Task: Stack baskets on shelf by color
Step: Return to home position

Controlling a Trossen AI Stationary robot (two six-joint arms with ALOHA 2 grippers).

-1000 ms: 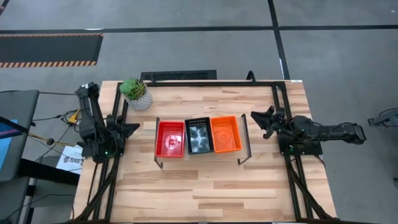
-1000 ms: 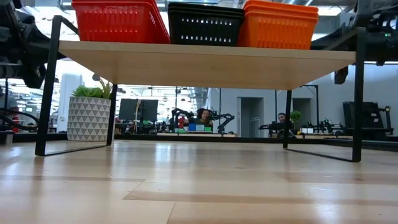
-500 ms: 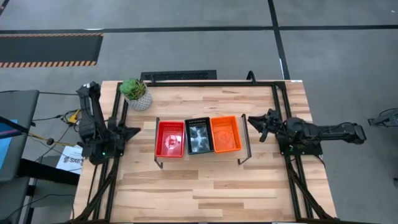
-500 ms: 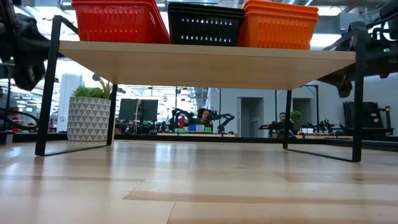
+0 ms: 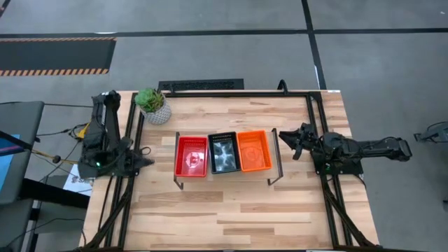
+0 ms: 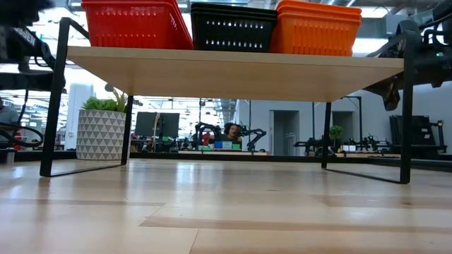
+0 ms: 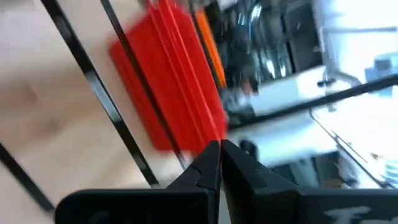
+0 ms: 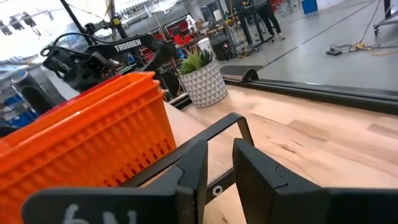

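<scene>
Three stacks of baskets stand side by side on the shelf [image 5: 225, 174]: red [image 5: 191, 155], black [image 5: 222, 152] and orange [image 5: 253, 150]. The low view shows them on the light board [image 6: 233, 70] on black legs. My left gripper [image 5: 145, 160] is shut and holds nothing. It hovers left of the shelf, pointing at the red stack [image 7: 168, 93]. My right gripper [image 5: 285, 136] is open and holds nothing. It hovers just right of the shelf, beside the orange stack [image 8: 81, 137] and the shelf's black leg frame [image 8: 211, 134].
A white patterned pot with a green plant [image 5: 154, 106] stands at the table's far left corner, behind the shelf. Black rails [image 5: 315, 126] run along the table's sides. Bare wood [image 5: 231, 210] lies between the shelf and the near edge. People sit in the room beyond [image 6: 229, 132].
My left gripper has swung a little toward the table's near edge as its arm rose. My right gripper has sunk slightly, then stayed. The baskets have not moved.
</scene>
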